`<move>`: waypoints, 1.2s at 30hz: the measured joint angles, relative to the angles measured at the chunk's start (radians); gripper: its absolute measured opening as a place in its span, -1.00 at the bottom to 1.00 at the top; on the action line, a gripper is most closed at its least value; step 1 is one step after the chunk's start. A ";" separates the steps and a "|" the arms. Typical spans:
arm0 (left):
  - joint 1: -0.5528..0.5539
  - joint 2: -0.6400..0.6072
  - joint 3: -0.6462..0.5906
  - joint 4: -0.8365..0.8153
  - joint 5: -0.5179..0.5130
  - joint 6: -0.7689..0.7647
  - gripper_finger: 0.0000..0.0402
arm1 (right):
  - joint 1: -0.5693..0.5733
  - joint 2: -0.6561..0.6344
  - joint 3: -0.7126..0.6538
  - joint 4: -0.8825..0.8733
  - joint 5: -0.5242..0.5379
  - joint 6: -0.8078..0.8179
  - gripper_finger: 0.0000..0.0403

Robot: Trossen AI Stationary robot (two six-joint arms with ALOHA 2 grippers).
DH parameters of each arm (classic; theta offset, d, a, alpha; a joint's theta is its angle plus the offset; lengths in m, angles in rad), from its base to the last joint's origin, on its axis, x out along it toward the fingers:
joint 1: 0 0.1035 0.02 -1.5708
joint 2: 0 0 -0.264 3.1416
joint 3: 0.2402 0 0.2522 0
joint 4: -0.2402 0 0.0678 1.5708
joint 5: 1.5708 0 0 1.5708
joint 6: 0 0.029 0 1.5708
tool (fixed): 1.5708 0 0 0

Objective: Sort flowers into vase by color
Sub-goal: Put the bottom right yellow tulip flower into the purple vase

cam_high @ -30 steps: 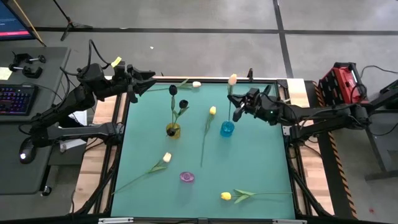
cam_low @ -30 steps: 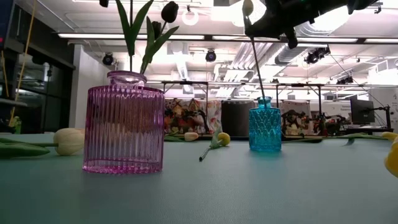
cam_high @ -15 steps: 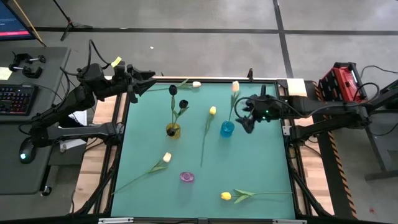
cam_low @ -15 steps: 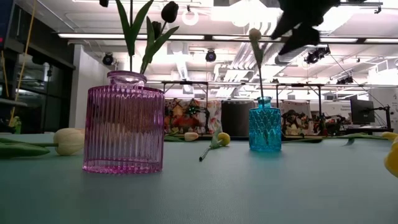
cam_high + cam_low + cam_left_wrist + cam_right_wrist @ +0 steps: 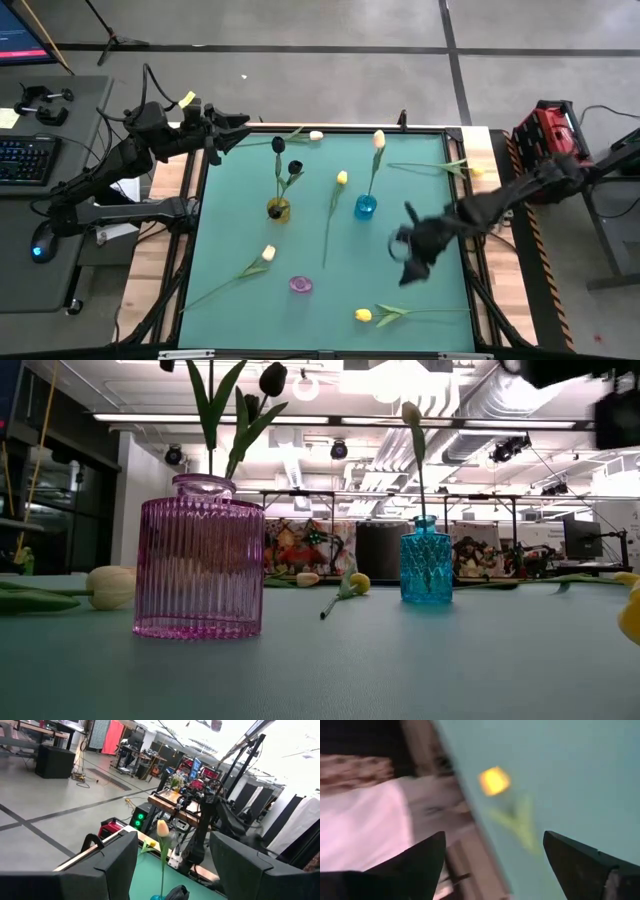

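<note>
Yellow tulip (image 5: 364, 315) w/ green stem next: bring right gripper (image 5: 404, 252), fingers spread & empty, low over stem; left gripper (image 5: 232, 128) parked, open.

The desk (image 5: 420, 300) top is flat teal-green. A pink-purple ribbed glass vase (image 5: 199, 557), a blue diamond-patterned vase (image 5: 426, 562) and a small amber-yellow vase (image 5: 278, 210) stand on it. Tulip heads are black (image 5: 294, 166), yellow (image 5: 363, 315) and cream-peach (image 5: 268, 253), on green stems. The fingers (image 5: 415, 865) are black.
</note>
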 joint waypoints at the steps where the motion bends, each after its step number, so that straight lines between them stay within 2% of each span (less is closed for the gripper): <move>1: 0.000 0.000 0.000 0.000 0.000 0.005 0.17 | 0.046 0.018 -0.017 0.087 0.010 0.047 0.59; 4: 0.000 0.000 0.000 0.000 0.000 0.007 0.17 | 0.153 0.107 -0.018 0.214 0.048 0.097 0.58; 7: 0.000 0.000 0.000 0.000 0.000 0.008 0.17 | 0.207 0.227 0.048 0.198 0.048 0.038 0.58; 15: 0.000 0.000 0.000 0.000 -0.001 0.008 0.17 | 0.252 0.539 0.283 -0.084 0.060 -0.285 0.58; 19: 0.000 0.000 0.000 0.000 -0.001 0.008 0.17 | 0.282 0.669 0.367 -0.219 0.114 -0.379 0.58; 28: 0.000 0.000 0.000 0.000 -0.001 0.008 0.17 | 0.321 0.830 0.448 -0.297 0.286 -0.346 0.55; 30: 0.000 0.000 0.000 0.000 -0.001 0.008 0.17 | 0.323 0.845 0.459 -0.314 0.311 -0.340 0.46; 32: 0.000 0.000 0.000 0.000 -0.001 0.008 0.17 | 0.322 0.852 0.467 -0.331 0.326 -0.358 0.26; 34: 0.000 0.000 0.000 0.000 -0.001 0.008 0.17 | 0.320 0.855 0.479 -0.365 0.357 -0.397 -0.06; 36: 0.000 0.000 0.000 0.000 -0.001 0.008 0.17 | 0.306 0.857 0.500 -0.429 0.415 -0.471 -0.48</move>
